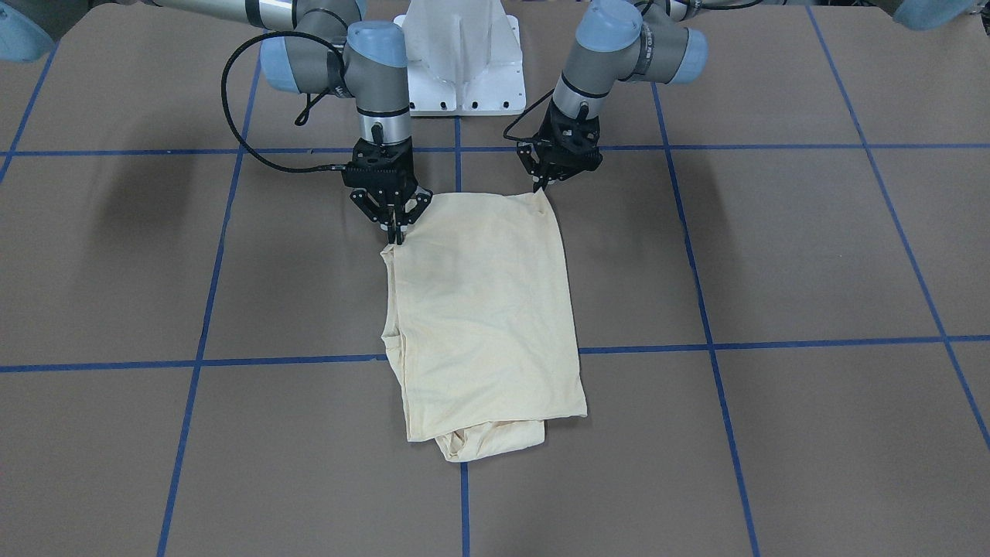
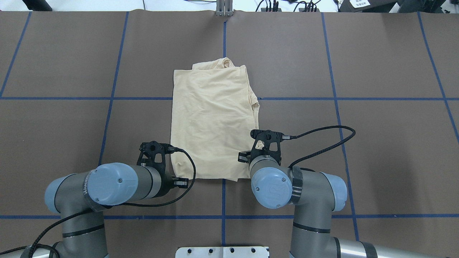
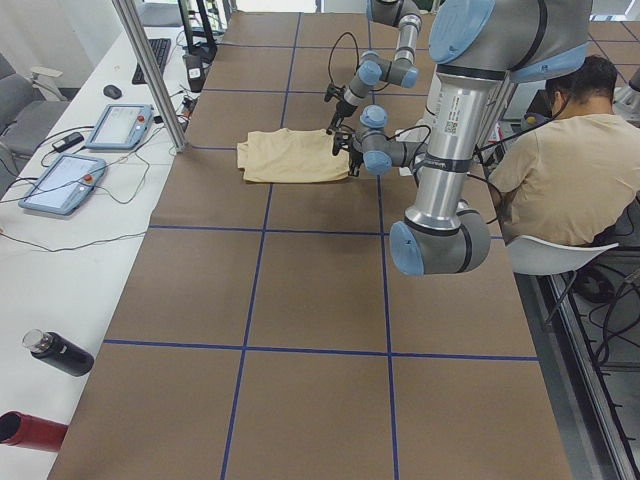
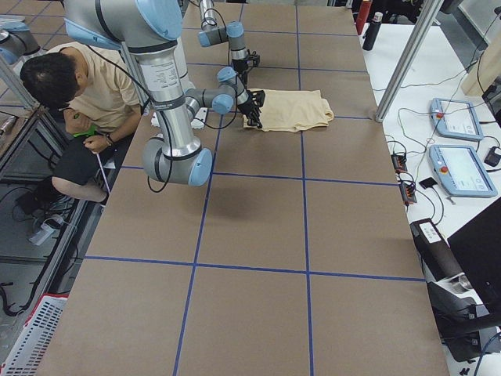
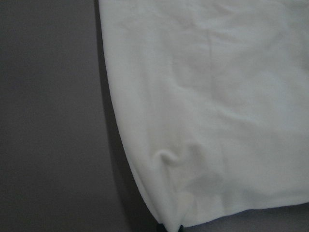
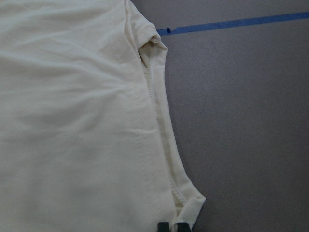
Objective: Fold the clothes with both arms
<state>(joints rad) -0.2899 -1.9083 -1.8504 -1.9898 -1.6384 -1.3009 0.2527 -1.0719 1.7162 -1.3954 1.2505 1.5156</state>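
Jaws of left gripper (image 5: pixel 169 227) and right gripper (image 6: pixel 173 226) mostly beyond wrist views' bottom edges.

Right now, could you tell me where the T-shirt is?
In the overhead view the T-shirt lies folded where two blue tape lines cross, its robot-side corners pinched by the left gripper and right gripper.

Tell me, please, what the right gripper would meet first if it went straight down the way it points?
The corner of the pale cream-yellow thin cloth T-shirt, at the tips of the right gripper; the flat brown table probably lies just beneath.
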